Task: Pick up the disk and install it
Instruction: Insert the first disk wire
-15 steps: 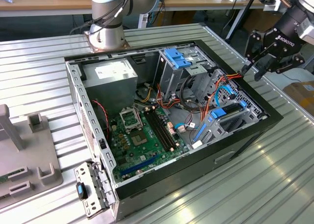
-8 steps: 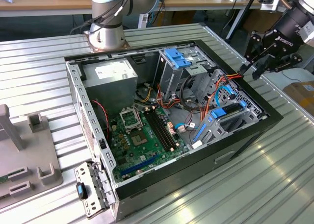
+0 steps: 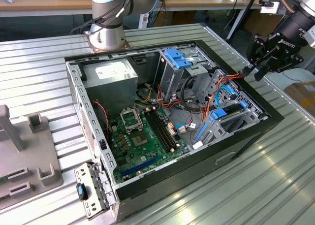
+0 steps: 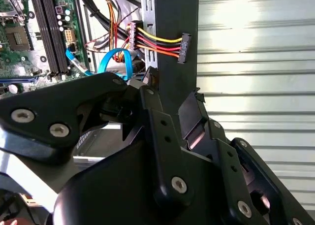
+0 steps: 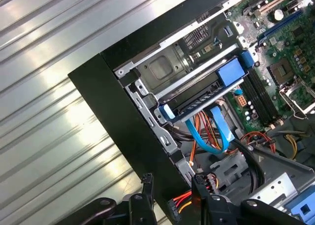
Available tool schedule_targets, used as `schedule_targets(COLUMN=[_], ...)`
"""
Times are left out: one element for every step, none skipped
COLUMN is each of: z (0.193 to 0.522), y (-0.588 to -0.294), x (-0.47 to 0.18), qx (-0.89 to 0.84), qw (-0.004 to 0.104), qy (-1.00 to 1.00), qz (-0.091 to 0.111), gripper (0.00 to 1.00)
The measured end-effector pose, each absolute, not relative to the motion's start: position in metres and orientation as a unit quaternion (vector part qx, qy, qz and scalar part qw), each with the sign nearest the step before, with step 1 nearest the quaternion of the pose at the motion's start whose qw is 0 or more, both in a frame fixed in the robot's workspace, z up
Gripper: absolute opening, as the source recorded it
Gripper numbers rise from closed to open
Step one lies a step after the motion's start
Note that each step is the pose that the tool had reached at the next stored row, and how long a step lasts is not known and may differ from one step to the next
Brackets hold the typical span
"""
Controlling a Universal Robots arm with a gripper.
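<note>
Exterior view, claw: the claw point(image 3: 257, 71) is hanging over the rim of the computer case point(image 3: 147, 183) on the exterior view's right, jaws parted and gripping nothing.
Exterior view, disk: the disk point(image 3: 227, 112) is standing on edge in its bay inside the case, near the claw but apart from it.
Second wrist view: the claw point(image 4: 172, 94) is straddling the case wall, with the power connector point(image 4: 183, 48) dangling just beyond.
First wrist view: the disk point(image 5: 204, 98) is sitting beside a blue cable point(image 5: 219, 131), untouched.
Care: I'd say any grip should be landing squarely on the blue carrier and steering clear of loose wires.
</note>
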State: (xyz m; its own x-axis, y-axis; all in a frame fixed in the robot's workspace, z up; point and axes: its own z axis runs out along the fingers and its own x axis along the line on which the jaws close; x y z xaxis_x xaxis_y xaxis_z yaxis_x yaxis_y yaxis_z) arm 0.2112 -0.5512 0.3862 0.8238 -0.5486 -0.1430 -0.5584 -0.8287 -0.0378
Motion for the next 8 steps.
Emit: schedule_targets(z=[0.384,0.382,0.381,0.379,0.378,0.378,0.378,0.377], y=[-0.551,-0.551,-0.551,-0.549,-0.544,-0.542,-0.541,-0.541], x=[0.211,0.211,0.211,0.212,0.212,0.212,0.212,0.212], qx=[-0.954,-0.954,-0.955,-0.957,-0.957,-0.957,-0.957,-0.957], qw=[0.039,0.039,0.039,0.039,0.039,0.04,0.041,0.042], qy=[0.29,0.289,0.286,0.282,0.282,0.282,0.281,0.281], qz=[0.063,0.062,0.062,0.061,0.061,0.062,0.062,0.062], gripper=[0.44,0.44,0.44,0.44,0.44,0.44,0.44,0.44])
